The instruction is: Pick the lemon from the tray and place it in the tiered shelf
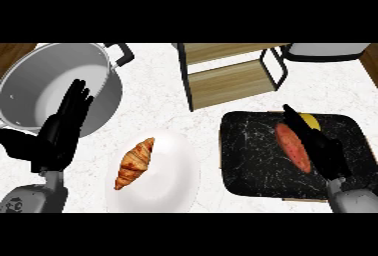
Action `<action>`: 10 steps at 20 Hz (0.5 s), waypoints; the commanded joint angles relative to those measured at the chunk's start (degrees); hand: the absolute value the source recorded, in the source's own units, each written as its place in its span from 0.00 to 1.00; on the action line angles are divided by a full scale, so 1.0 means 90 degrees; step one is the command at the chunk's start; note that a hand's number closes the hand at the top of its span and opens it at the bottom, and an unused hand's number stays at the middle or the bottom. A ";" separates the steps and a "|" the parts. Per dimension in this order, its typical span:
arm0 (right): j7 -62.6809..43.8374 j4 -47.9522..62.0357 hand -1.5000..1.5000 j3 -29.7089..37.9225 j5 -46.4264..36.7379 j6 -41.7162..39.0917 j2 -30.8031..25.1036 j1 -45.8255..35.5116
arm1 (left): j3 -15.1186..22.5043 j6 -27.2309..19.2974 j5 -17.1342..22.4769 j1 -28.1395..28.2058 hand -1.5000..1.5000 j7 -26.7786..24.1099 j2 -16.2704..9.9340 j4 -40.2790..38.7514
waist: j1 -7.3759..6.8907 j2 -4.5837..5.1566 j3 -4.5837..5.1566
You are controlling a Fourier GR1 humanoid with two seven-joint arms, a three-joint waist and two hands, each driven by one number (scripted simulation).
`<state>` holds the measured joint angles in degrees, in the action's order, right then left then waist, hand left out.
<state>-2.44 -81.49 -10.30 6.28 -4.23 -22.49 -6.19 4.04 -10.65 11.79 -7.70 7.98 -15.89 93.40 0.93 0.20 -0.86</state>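
The lemon (311,121) lies near the far edge of the black tray (251,165), at about one o'clock from the tray's middle, with only a sliver of yellow showing beyond the right hand (319,145). That hand stretches over the tray from five o'clock toward twelve, its fingers straight and pointed at the fruit, touching or just short of it; they are not curled round anything, so the lemon is not yet held. Just beside the hand, at its nine o'clock, a long reddish sweet potato (292,146) also lies on the tray, probably why the hand comes in along the right side, to reach the lemon without nudging it.

The tiered shelf (229,75) stands at eleven o'clock from the tray, close behind it, its wooden levels open toward the hand, so the carry should be short.

The left hand (65,130) rests at nine o'clock in the view, fingers straight and up, in front of a big steel pot (52,75). A white plate (170,185) bearing a croissant (134,163) sits at six o'clock, between the two arms and out of the way.
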 commanded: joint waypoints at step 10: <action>-0.0533 0.1735 0.00 0.1371 0.0250 -0.0026 -0.0198 -0.2611 | -0.0132 -0.0492 -0.0611 0.0120 0.50 0.0322 -0.0045 0.0296 | -0.0213 -0.0006 0.0090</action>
<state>-8.22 -71.50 -2.83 4.16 -2.88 -25.49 -25.47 2.88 -13.94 7.06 -7.39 8.51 -16.66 94.35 -1.26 0.20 -0.04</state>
